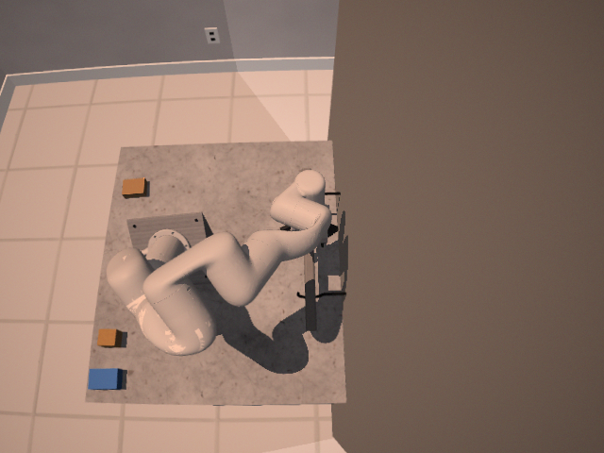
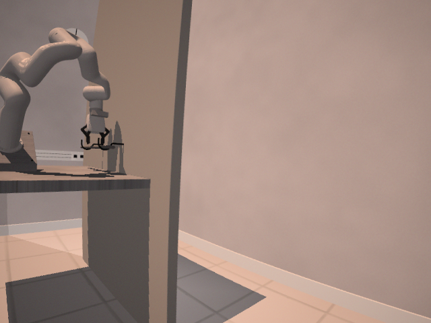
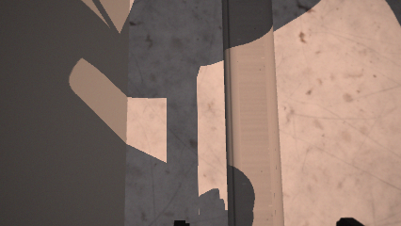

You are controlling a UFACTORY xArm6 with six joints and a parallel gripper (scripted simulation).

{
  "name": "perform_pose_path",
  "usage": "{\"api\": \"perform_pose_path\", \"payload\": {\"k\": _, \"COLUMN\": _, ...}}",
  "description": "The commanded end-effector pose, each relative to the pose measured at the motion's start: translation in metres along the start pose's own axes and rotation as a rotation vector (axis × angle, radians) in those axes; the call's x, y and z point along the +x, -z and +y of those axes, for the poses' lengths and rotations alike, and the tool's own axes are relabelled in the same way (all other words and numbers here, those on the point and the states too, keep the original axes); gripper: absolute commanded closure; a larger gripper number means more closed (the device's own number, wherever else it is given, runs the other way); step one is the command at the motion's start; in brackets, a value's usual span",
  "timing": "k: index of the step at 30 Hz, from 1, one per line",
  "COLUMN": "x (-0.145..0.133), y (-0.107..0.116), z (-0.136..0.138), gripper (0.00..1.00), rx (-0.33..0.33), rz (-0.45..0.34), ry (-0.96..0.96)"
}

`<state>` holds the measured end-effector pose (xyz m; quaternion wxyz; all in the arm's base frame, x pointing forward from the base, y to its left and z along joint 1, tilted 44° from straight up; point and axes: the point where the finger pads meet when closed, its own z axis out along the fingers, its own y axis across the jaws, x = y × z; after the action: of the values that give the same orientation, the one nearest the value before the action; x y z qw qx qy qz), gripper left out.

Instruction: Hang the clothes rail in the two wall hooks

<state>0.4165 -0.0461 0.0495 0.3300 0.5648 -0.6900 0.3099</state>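
One black wall hook passes over the clothes rail; the end effector is widely open, gripping nothing.

A blue block and two orange blocks (one quite near the blue) sit on the table.
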Motion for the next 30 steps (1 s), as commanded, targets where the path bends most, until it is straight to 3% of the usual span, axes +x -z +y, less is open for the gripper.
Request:
{"api": "perform_pose_path", "payload": {"k": 1, "x": 0.0, "y": 0.004, "z": -0.001, "gripper": 0.18, "rx": 0.003, "rz": -0.002, "ry": -0.002}}
{"api": "perform_pose_path", "payload": {"k": 30, "x": 0.004, "y": 0.022, "z": -0.001, "gripper": 0.18, "rx": 0.003, "rz": -0.002, "ry": -0.002}}
